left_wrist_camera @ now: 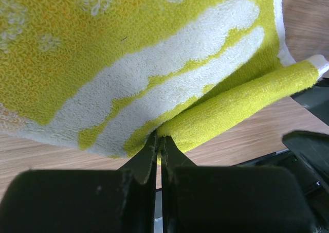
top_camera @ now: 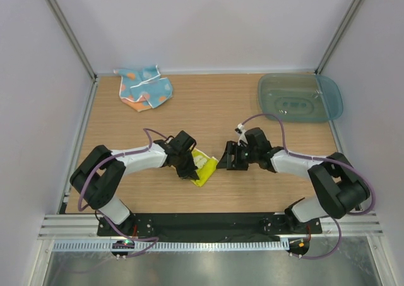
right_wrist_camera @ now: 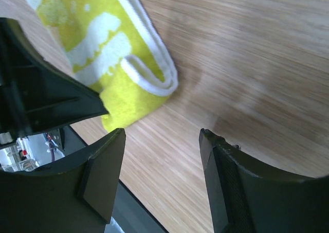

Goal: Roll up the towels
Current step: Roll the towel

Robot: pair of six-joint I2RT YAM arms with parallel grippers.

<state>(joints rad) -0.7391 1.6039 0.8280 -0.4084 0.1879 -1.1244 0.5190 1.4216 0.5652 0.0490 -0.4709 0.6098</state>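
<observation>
left hand [top_camera: 189,169] pinching yellow towel [top_camera: 205,168] edge, towel lying partly rolled on worktop [top_camera: 208,115], well left of tray [top_camera: 328,103]. right hand [top_camera: 226,160] hanging released between them. blue towel [top_camera: 145,89] sitting crumpled far left of tray.

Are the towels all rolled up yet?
Not yet. The yellow towel is only partly rolled, pinched by the left gripper. The right gripper is open beside it. The blue towel lies crumpled at the far edge, untouched.

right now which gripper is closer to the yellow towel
Left. The left gripper pinches the yellow towel at its edge; the right gripper hangs open just beside it.
</observation>
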